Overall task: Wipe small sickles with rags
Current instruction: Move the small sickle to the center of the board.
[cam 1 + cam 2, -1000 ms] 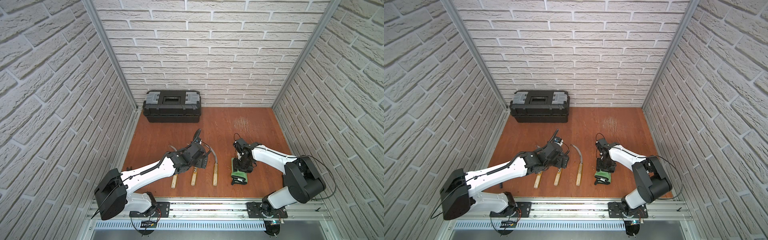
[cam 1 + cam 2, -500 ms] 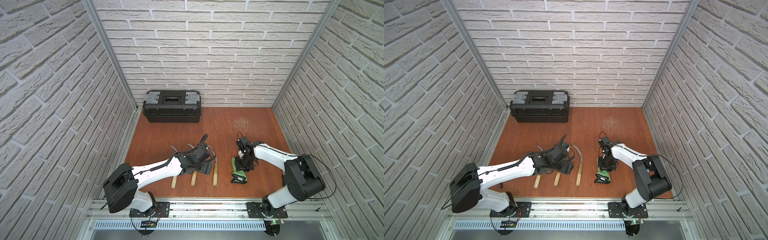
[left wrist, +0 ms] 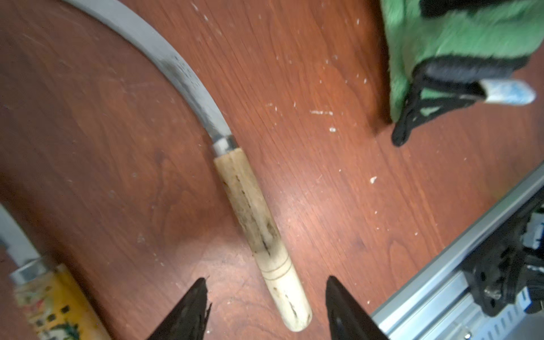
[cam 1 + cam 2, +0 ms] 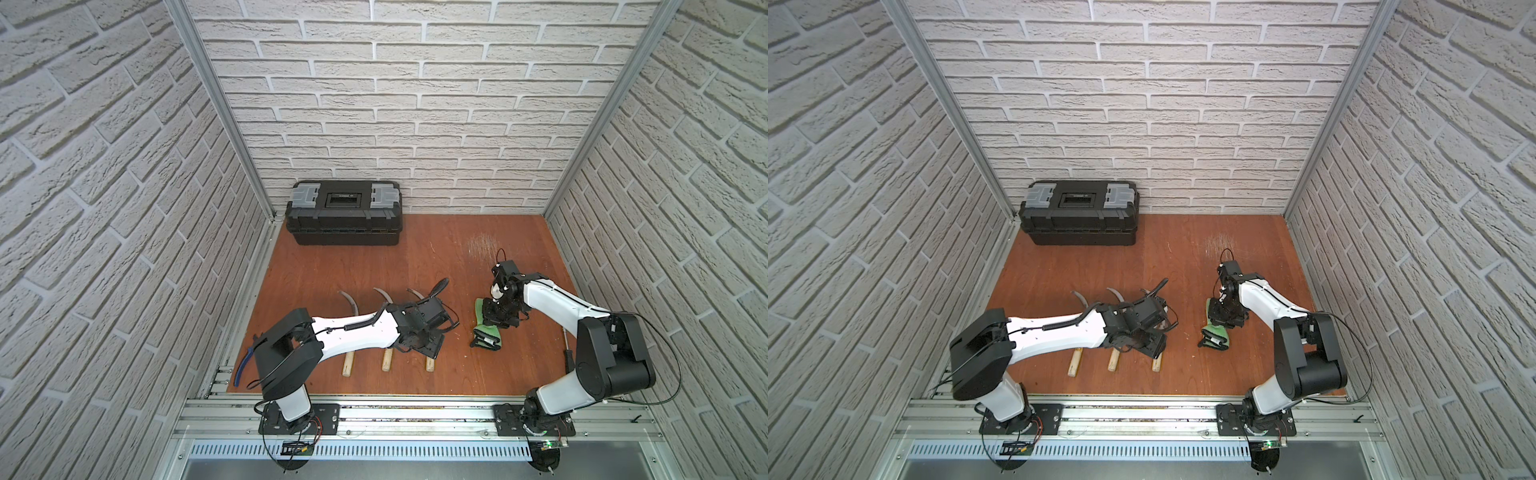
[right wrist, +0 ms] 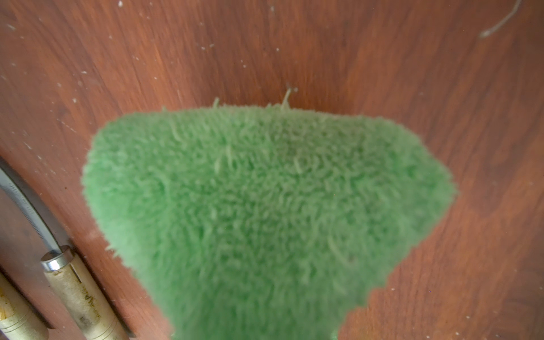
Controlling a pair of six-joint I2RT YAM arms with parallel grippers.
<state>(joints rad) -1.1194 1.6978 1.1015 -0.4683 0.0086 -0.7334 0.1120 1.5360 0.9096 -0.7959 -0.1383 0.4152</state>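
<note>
Swung rightward and back toward the rail over the past second, the left gripper (image 3: 265, 279) now straddles the butt of the rightmost sickle (image 3: 250, 206). Its jaws are half-spread, with red tabletop (image 4: 374, 266) showing on either side of the pale handle, and we see no contact.

The three small sickles (image 4: 387, 360) lie side by side, handles toward the rail. The left arm covers their middles, leaving only blade tips and handle ends in both top views. The middle sickle (image 3: 56, 303) is cut off at the wrist view's edge, its yellow label too blurred to read.

Well apart to the right, the right gripper (image 4: 496, 316) bears down on the far end of the green rag (image 5: 265, 206). Its fingers are buried in the pile, yet the cloth gathers to a narrow neck at the wrist camera, so we read it as pinched. The rag's black-strapped end rests on the table.

Blue-handled pliers (image 4: 243, 368) peek from behind the left arm's shoulder. A slim tool (image 4: 566, 349) beside the right arm is too small for us to name. A black toolbox (image 4: 343, 216) stands against the back wall.
</note>
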